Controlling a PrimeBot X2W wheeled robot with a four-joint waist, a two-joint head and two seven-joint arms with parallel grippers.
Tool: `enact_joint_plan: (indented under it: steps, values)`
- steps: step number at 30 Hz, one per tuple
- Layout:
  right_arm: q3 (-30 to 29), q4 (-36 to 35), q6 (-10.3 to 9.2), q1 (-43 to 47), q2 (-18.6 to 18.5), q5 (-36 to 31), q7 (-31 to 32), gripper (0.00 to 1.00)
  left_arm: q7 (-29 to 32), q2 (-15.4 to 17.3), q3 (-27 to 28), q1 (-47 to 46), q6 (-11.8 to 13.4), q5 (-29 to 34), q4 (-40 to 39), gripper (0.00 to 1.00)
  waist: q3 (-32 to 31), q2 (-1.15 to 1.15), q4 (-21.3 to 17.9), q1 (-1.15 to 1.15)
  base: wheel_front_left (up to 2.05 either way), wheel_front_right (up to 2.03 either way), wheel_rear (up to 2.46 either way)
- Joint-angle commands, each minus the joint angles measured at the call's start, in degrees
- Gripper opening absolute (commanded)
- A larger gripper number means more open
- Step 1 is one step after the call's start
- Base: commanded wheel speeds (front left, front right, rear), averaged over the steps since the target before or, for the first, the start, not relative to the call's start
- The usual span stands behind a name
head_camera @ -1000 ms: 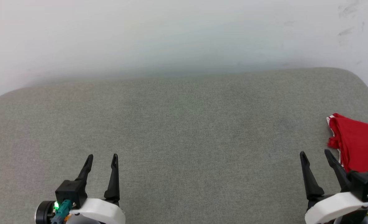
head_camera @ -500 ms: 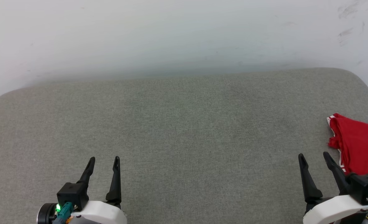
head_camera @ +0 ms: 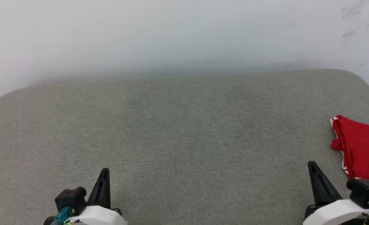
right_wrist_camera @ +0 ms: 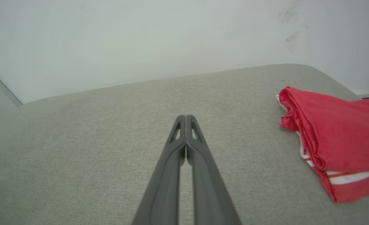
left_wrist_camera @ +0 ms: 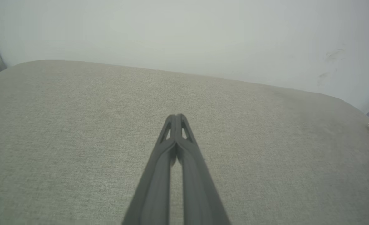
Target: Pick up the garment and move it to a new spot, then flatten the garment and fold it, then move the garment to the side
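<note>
The left gripper (head_camera: pixel 104 172) has its two fingers pressed together and holds nothing, with the grey cushion (head_camera: pixel 184 125) under it. The right gripper (head_camera: pixel 312 165) is likewise pinched closed and empty. Near it to the right, not touching its fingers, the red garment (head_camera: pixel 361 147) lies folded at the cushion's right edge, before a white wall (head_camera: pixel 172 31)

Bright red cloth garment (right_wrist_camera: pixel 337 131) with white bands and thin red-and-white striped trim. Speckled grey-green fabric worktop (head_camera: pixel 184 131). Plain off-white wall (head_camera: pixel 172 34). Left gripper (head_camera: pixel 104 172) and right gripper (head_camera: pixel 312 164): black fingers (head_camera: pixel 100 190), white wrist casings (head_camera: pixel 334 212).
</note>
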Motion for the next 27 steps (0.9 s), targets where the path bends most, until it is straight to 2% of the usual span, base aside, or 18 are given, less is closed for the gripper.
enact_joint_plan:
  steps: [1, 27]
  values:
    - [-0.2, -0.3, 0.0, -1.2, 0.0, 3.1, 0.1, 0.0, 0.6, -0.1, 1.2, -1.2, -0.6, -2.5, -0.7, 0.0, 0.0, 0.0, 0.0, 0.0, 0.0, 0.0, 0.0]
    - [-1.2, 4.1, -0.01, -4.7, 0.1, 27.8, 2.0, 0.0, 6.4, -3.4, 7.5, -3.2, -5.5, -22.5, 1.0, 0.0, 0.1, 0.0, 0.7, 0.0, 0.0, 0.0, 0.0]
